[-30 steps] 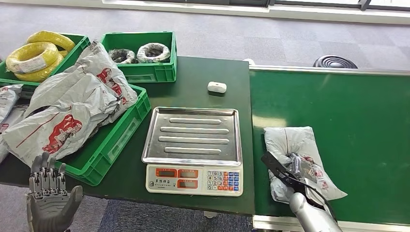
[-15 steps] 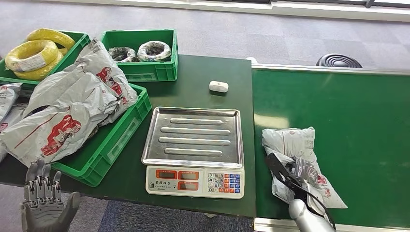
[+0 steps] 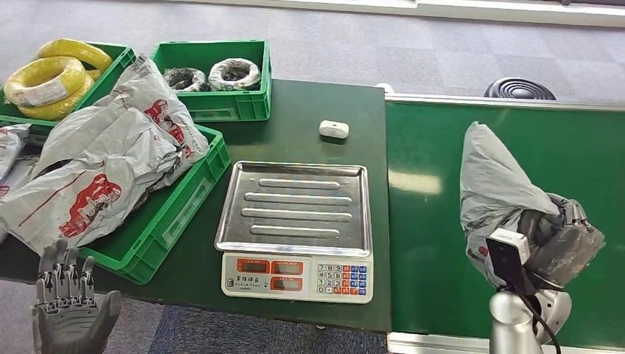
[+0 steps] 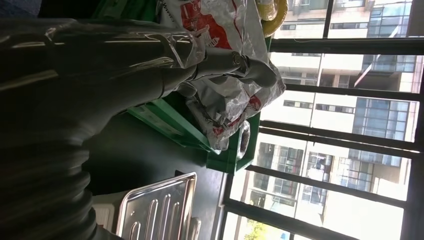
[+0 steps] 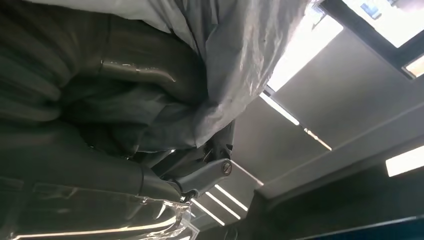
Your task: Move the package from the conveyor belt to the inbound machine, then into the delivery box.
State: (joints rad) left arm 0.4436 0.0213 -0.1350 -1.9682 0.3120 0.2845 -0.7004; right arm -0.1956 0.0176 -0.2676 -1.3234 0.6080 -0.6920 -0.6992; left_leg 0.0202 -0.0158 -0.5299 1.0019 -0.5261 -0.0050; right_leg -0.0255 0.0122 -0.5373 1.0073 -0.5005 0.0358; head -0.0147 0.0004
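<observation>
In your head view, the right hand [image 3: 549, 240] at five o'clock has lifted the crumpled grey plastic package [image 3: 494, 184] off the green conveyor belt [image 3: 575, 155], fingers clamped on it; a second ago it lay flat. The steel-topped weighing scale [image 3: 295, 210] at centre comes next. The left hand [image 3: 70, 313], seven o'clock, hangs with fingers apart. Your right wrist view confirms the grip on the package [image 5: 240, 45].

Robot hand [image 5: 100, 150] grips grey package [image 5: 240, 55] — crumpled; ceiling beyond.

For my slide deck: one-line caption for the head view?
Right hand lifts grey package above conveyor belt, beside the empty scale.
</observation>
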